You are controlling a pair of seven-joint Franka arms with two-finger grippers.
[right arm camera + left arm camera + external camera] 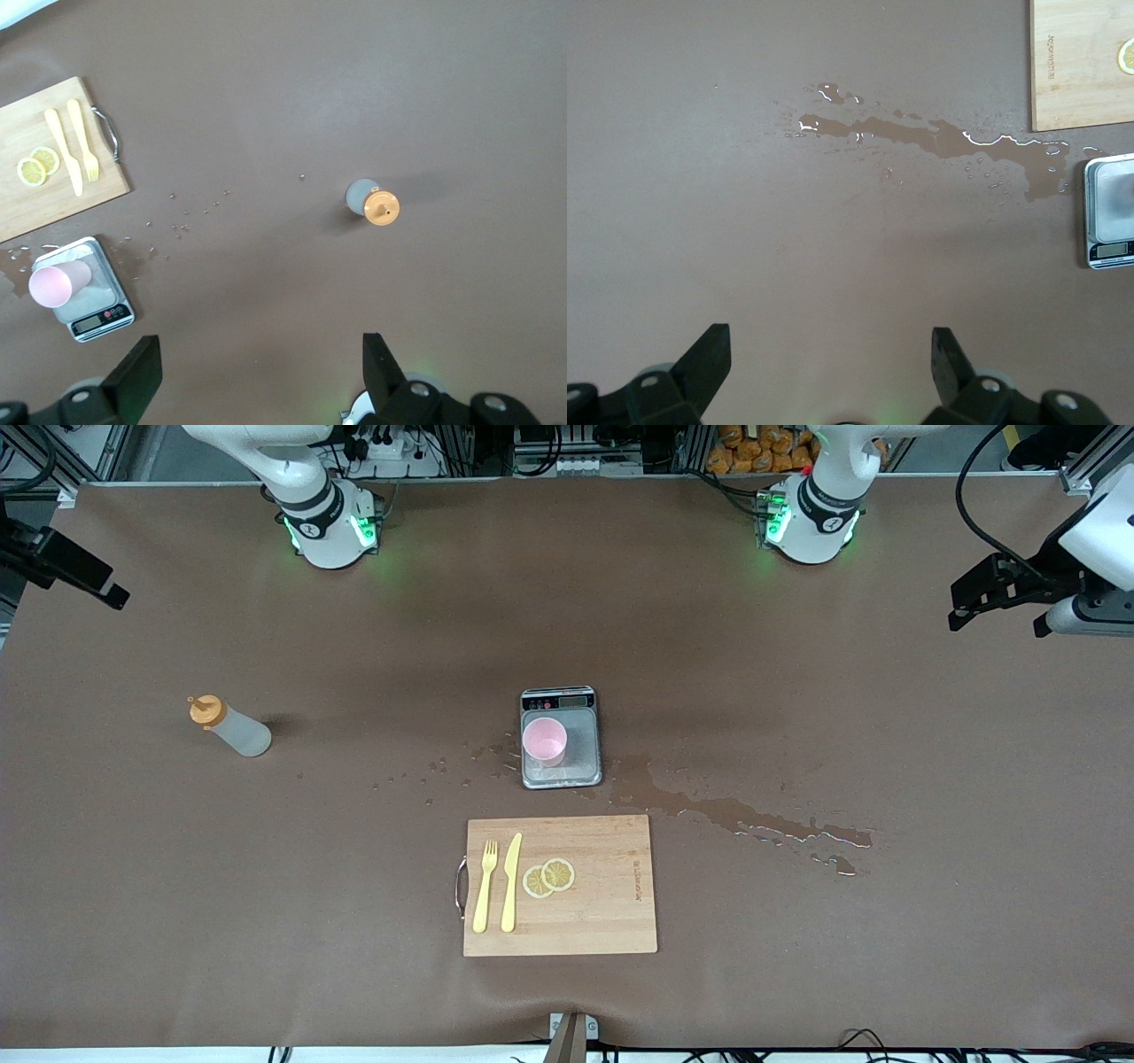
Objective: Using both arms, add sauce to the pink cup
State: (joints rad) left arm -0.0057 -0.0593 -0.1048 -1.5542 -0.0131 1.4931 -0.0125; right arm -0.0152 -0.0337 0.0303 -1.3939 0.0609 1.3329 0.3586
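Landmark: scale (pixel 560 737).

- Pink cup (pixel 543 740): upright on scale.
- Puddle (pixel 735 815): beside scale; slip risk.
- Sauce (pixel 229 727): upright, well apart toward right arm's end; may topple.
- Left gripper (pixel 829 359), right gripper (pixel 260 365): waiting aloft, fingers released.

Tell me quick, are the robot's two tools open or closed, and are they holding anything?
Left tool: open, holding nothing, up over bare table near the spill.
Right tool: open, holding nothing, up over the table near the sauce bottle.

The sauce bottle (pixel 232 729), translucent with an orange cap, stands upright toward the right arm's end. The pink cup (pixel 544 740) stands upright on the grey scale (pixel 580 735).
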